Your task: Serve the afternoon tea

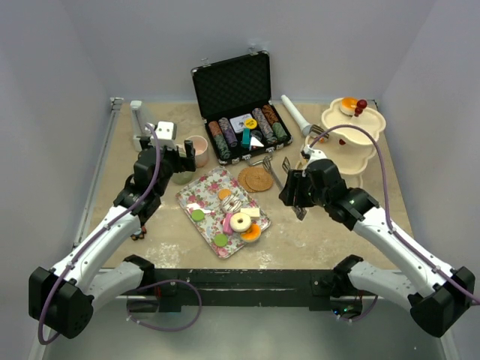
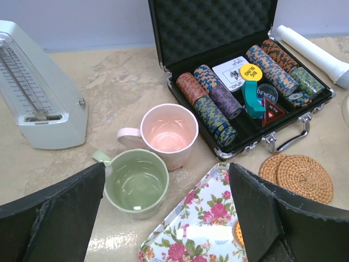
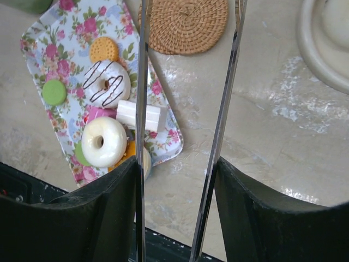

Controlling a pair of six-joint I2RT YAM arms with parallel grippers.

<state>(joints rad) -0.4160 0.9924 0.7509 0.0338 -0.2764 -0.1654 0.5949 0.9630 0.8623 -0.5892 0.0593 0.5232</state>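
Observation:
My right gripper (image 3: 177,218) (image 1: 295,193) is part open around metal tongs (image 3: 143,109), whose two blades stand apart and reach over the bare table toward the coasters. Just left of the blades, the floral tray (image 3: 71,33) holds a white donut (image 3: 103,142), a chocolate-striped donut (image 3: 106,83), a white cake block (image 3: 140,115), a green macaron (image 3: 54,91) and an orange biscuit (image 3: 103,49). The cream tiered stand (image 1: 352,120) stands at the back right. My left gripper (image 2: 166,218) (image 1: 186,157) is open above the tray's corner, beside the green cup (image 2: 136,183). The pink cup (image 2: 169,134) sits just behind it.
An open black case of poker chips (image 2: 240,82) lies behind the tray, with woven coasters (image 2: 297,174) in front of it. A white metronome (image 2: 38,98) stands at the back left. A white tube (image 2: 313,52) lies right of the case.

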